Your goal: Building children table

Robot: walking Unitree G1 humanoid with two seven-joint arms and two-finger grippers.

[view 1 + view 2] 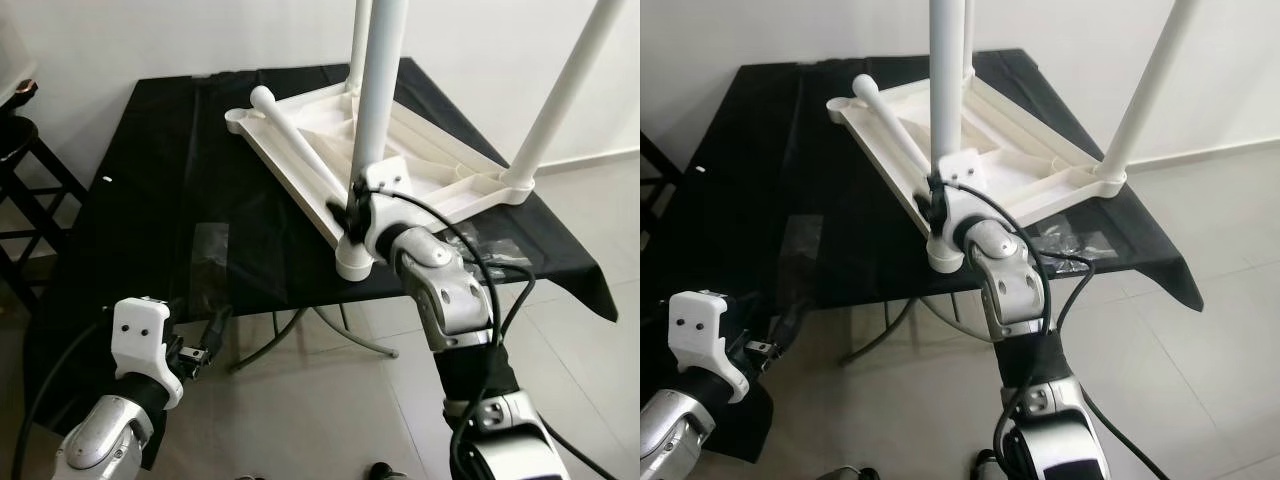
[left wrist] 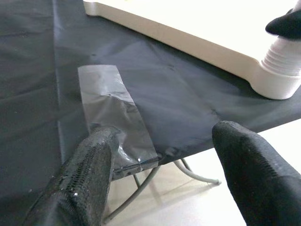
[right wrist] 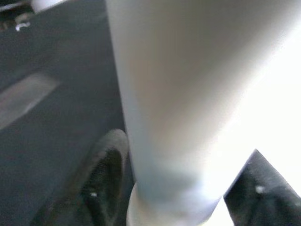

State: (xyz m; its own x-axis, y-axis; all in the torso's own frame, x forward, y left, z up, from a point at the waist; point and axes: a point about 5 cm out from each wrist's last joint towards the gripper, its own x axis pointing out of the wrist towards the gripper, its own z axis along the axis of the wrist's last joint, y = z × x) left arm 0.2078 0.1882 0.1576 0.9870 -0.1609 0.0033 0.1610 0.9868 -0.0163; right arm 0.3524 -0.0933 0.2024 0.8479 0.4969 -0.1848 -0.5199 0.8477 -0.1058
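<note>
Nearest you, the left gripper (image 1: 205, 345) hangs low off the front edge of the black-covered table (image 1: 150, 200), fingers apart and holding nothing, looking at a strip of clear tape (image 2: 113, 110) on the cloth.

Your right gripper (image 1: 352, 208) is the working one. Its fingers (image 3: 101, 183) are open around the base of an upright white leg (image 1: 378, 90), just above the threaded socket at the near corner of the upturned white tabletop (image 1: 420, 165), which lies tilted across the table's right half. So the leg sits directly between the jaws with its long axis vertical, and any turning you do has to run about that axis; the right arm is far nearer than the left.

Count four legs: three standing, this one, one behind it (image 1: 359, 45) and one at the right corner (image 1: 560, 95), and one loose leg (image 1: 295, 150) lying flat along the tabletop's left rim, still to be fitted, pointing from the far left corner toward your right gripper.
</note>
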